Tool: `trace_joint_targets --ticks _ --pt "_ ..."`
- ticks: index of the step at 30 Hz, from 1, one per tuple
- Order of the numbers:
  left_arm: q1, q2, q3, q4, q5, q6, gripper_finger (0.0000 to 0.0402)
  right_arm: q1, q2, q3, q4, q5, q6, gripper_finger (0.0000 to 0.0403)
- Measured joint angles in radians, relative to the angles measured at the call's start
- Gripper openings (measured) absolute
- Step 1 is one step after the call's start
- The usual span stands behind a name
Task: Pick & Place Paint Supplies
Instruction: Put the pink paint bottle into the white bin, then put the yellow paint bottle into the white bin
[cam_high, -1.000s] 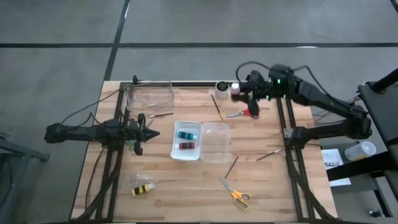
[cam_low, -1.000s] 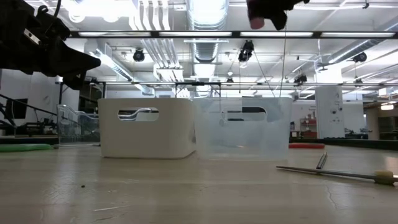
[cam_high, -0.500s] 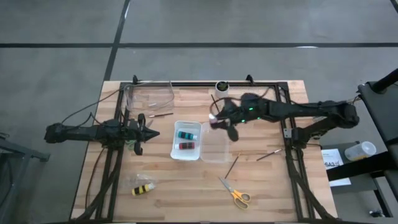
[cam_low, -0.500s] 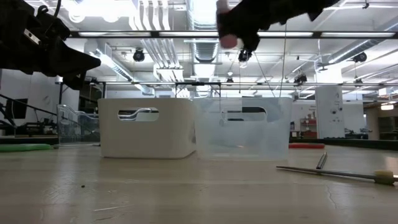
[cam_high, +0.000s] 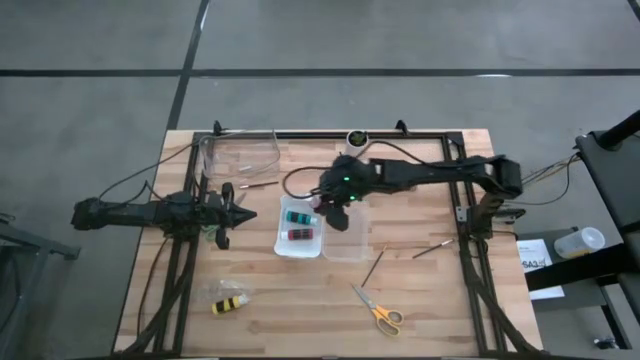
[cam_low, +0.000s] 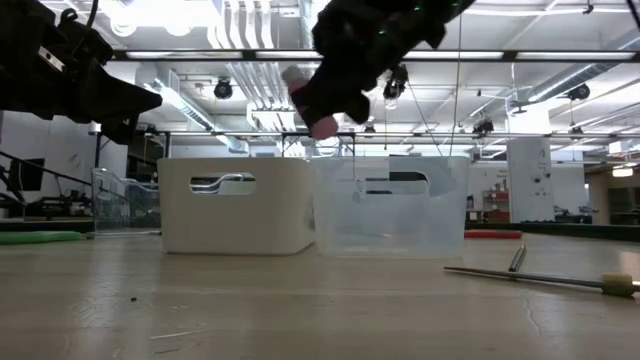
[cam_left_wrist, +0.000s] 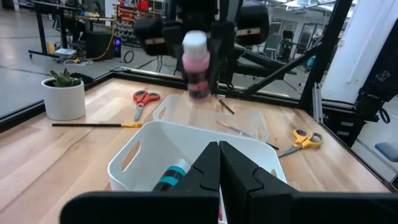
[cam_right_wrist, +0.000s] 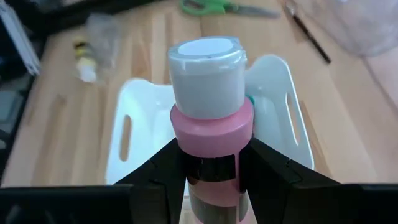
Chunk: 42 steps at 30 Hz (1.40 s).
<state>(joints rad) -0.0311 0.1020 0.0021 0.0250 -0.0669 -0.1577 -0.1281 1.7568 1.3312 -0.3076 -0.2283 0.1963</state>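
Right now the right gripper (cam_high: 331, 203), just left of frame centre in the high view, pinches a pink paint bottle (cam_right_wrist: 211, 127) w/ a white cap, fingers clamped round its body; it hangs in the air over the seam between the white bin (cam_high: 283, 240) and the clear bin (cam_high: 347, 245). The white bin already holds a teal bottle (cam_high: 297, 216) and a red bottle (cam_high: 298, 234). To do this step well, I'd say: shift a bit toward frame left so the bottle sits over the white bin's free space, not over the shared rim, then lower before letting go, since a drop from this height could bounce off the bottles inside. Left gripper (cam_high: 228, 212) waits at mid-left, fingers pressed together, holding nothing. Yellow scissors (cam_high: 378, 313), lower centre, and the yellow-and-black bottle (cam_high: 231, 304), lower left, are not yet binned.
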Motion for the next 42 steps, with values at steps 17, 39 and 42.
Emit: trace_joint_targets --ticks 17,39,42 --pt "0.000 0.000 0.000 0.000 0.000 0.000 0.0001 0.098 0.339 0.411 -0.349 0.153 -0.017 0.0129" --pt "0.000 0.000 0.000 0.000 0.000 0.000 0.0001 0.112 0.430 0.472 -0.393 0.150 -0.039 0.0239" --pt "0.000 0.000 0.000 0.000 0.000 0.000 0.0001 0.112 0.429 0.471 -0.392 0.168 -0.050 0.0243"
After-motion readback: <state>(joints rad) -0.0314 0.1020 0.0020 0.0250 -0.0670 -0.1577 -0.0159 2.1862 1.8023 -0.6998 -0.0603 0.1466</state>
